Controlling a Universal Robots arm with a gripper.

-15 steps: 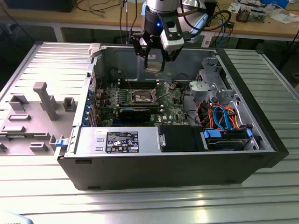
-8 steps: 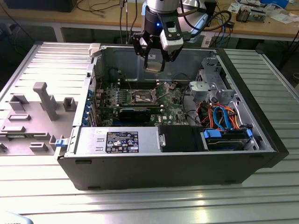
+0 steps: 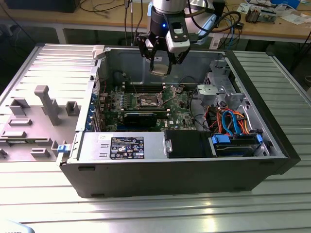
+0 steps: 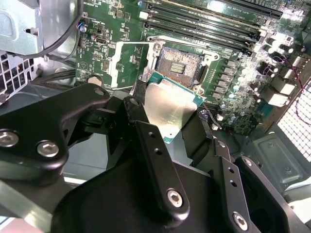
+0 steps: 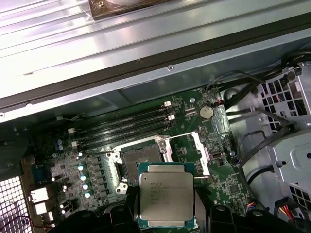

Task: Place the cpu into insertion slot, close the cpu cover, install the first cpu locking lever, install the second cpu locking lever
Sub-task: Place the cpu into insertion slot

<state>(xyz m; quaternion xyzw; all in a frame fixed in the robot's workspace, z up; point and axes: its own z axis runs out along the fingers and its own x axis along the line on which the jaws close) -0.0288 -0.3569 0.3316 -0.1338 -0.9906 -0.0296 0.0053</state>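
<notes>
My gripper (image 3: 161,62) is shut on the cpu (image 3: 159,68), a flat silvery square with a green rim. It hangs above the green board inside the open computer case. In both wrist views the cpu (image 5: 166,193) (image 4: 171,108) sits flat between the black fingers (image 4: 151,145), just short of the insertion slot (image 5: 141,157) (image 4: 181,66). The slot's dark centre lies bare. The cpu cover (image 4: 114,63) (image 5: 200,146), a thin silver frame, is swung open and lies on the board beside the slot. In the exterior view the slot (image 3: 147,101) is below the gripper.
Long memory slots (image 5: 124,127) run beside the socket. A black card (image 3: 141,116) lies nearer the front. A metal drive cage (image 3: 218,90) and blue and orange cables (image 3: 228,121) fill the case on the exterior view's right. A grey fixture tray (image 3: 34,116) sits outside on the exterior view's left.
</notes>
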